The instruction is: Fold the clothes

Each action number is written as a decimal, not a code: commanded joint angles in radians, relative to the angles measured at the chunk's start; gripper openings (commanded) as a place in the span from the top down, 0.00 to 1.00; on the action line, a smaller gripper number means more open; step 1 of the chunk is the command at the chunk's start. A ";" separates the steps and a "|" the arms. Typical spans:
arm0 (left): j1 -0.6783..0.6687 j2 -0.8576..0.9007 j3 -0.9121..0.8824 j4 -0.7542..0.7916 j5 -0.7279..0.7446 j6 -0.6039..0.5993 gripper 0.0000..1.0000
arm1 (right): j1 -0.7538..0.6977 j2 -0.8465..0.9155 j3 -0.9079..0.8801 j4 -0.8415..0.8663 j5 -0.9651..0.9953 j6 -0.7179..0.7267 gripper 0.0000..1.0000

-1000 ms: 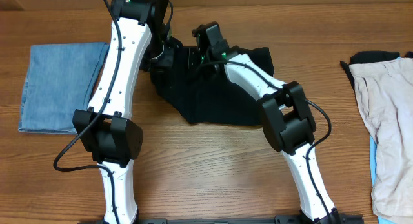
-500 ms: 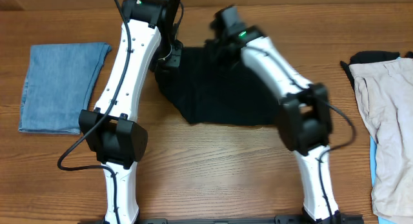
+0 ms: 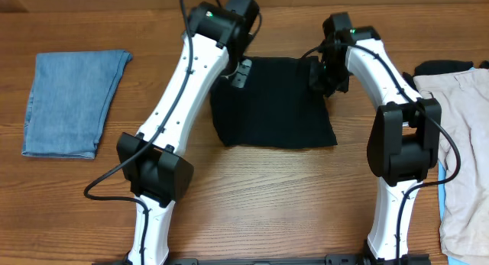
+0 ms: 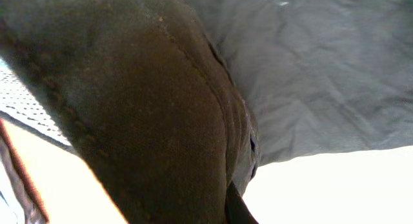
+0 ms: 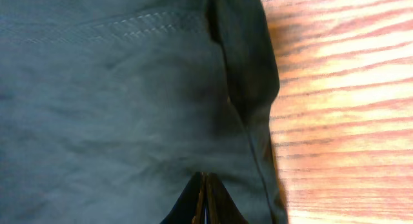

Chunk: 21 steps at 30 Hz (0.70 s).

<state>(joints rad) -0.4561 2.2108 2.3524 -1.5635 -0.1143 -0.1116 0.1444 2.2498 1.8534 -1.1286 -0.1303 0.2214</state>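
The black garment (image 3: 271, 105) lies spread as a rough rectangle at mid-table. My left gripper (image 3: 238, 71) is at its upper left corner, shut on the cloth. In the left wrist view a bunched dark fold (image 4: 148, 121) covers the left and middle of the frame and hides all but a sliver of finger (image 4: 236, 210). My right gripper (image 3: 324, 74) is at the upper right edge. In the right wrist view its fingers (image 5: 205, 197) are pressed together on the black cloth (image 5: 116, 95). The light-blue denim piece (image 3: 70, 101) lies folded at far left. The beige piece (image 3: 458, 135) lies at far right.
A black cloth edge (image 3: 443, 66) shows above the beige piece, and a blue strip (image 3: 441, 196) shows under its left side. Bare wooden table (image 3: 267, 189) lies in front of the black garment. Both arm bases stand at the front edge.
Both grippers have moved right and apart along the garment's far edge. The black garment has shifted right and spread from a bunched shape into a flatter rectangle.
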 commanded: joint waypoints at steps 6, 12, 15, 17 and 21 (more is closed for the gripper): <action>-0.114 -0.029 0.027 0.089 -0.008 0.084 0.96 | -0.005 0.000 -0.212 0.145 0.025 -0.013 0.96; -0.179 -0.026 0.023 0.142 0.021 0.110 0.96 | -0.004 0.000 -0.213 0.140 0.024 -0.013 0.96; -0.204 -0.021 0.016 0.148 0.047 0.113 0.96 | -0.005 0.000 -0.213 0.140 0.024 -0.013 0.96; -0.217 -0.021 -0.010 0.165 0.063 0.116 0.96 | -0.005 0.000 -0.213 0.139 0.024 -0.013 0.96; -0.231 -0.020 -0.069 0.221 0.084 0.117 0.96 | -0.005 0.000 -0.213 0.140 0.024 -0.013 0.96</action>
<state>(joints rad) -0.6697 2.2108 2.3192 -1.3815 -0.0772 -0.0181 0.1436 2.2280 1.6825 -0.9764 -0.1226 0.2123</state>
